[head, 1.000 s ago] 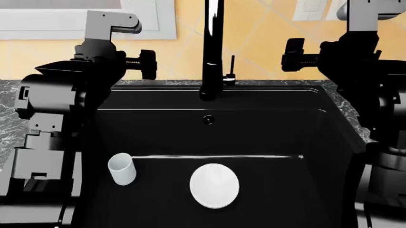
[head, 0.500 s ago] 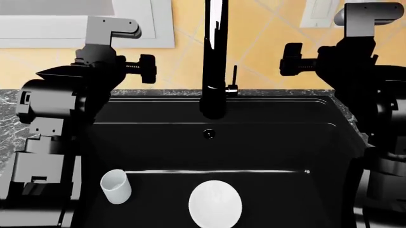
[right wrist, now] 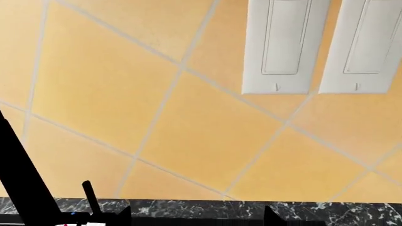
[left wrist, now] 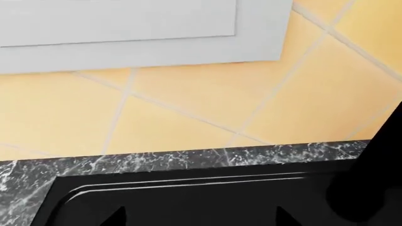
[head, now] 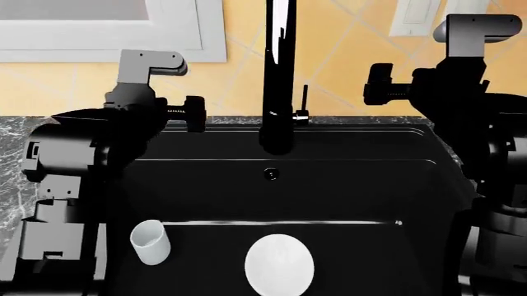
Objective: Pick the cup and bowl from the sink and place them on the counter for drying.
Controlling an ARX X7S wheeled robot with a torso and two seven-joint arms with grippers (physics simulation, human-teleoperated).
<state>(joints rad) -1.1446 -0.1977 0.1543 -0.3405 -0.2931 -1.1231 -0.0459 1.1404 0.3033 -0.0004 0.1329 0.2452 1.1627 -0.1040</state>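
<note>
Two white dishes sit on the floor of the black sink point(head: 346, 185): the cup point(head: 150, 242) upright near the basin's left wall, the bowl point(head: 280, 265) at the middle of the near edge, well apart from the cup. The tall black faucet point(head: 278, 74) rises from the sink's far rim, with the round drain fitting point(head: 271, 174) on the back wall below it. The left end effector point(head: 191, 113) hangs above the far left corner of the basin and the right end effector point(head: 381, 81) above the far right corner, both clear of the dishes; whether either is open or closed cannot be told. The marble surface point(left wrist: 188, 159) runs as a narrow strip along the far edge, below the yellow tiled wall point(right wrist: 188, 117), which carries two white switch plates point(right wrist: 285, 44).
</note>
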